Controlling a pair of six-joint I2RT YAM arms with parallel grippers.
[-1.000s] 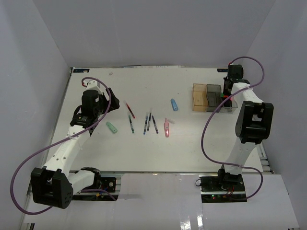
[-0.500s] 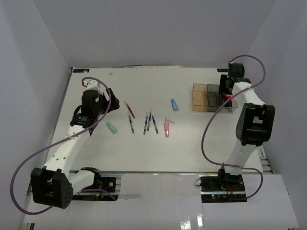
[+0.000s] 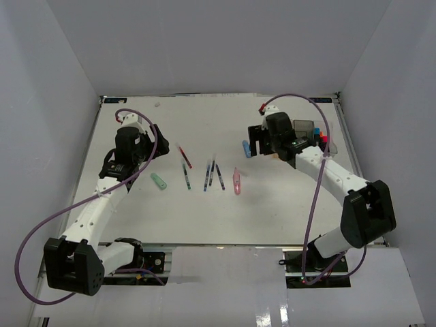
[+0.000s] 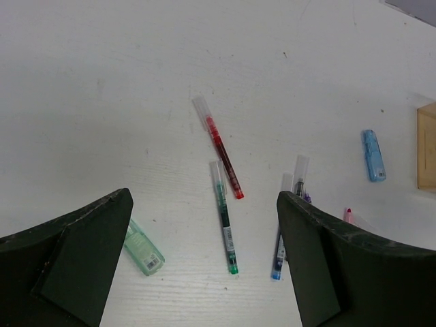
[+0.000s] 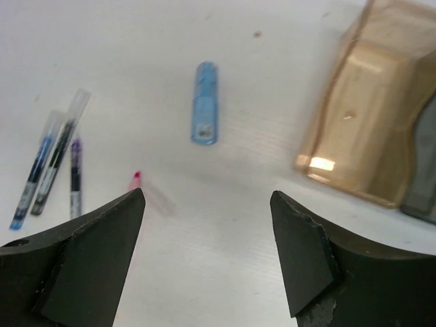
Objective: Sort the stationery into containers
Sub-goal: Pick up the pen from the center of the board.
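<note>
Loose stationery lies mid-table: a red pen (image 3: pixel 184 155), a green pen (image 3: pixel 186 176), a blue pen, a black pen, a purple pen, a mint marker (image 3: pixel 159 181), a pink marker (image 3: pixel 237 182) and a blue marker (image 3: pixel 246 148). My left gripper (image 3: pixel 151 146) hangs open and empty left of the pens. The right gripper (image 3: pixel 255 142) is open and empty just right of the blue marker (image 5: pixel 205 112). The right arm hides part of the containers: grey bin (image 3: pixel 303 126), amber bin (image 5: pixel 371 136), and a bin with highlighters (image 3: pixel 321 141).
The bins stand at the far right of the white table (image 3: pixel 204 211), close to its right edge. White walls enclose the table on three sides. The right arm's purple cable (image 3: pixel 320 170) loops over the right side.
The right gripper opened as it swung left from the bins across the table to just beside the blue marker. The left arm has not moved.
</note>
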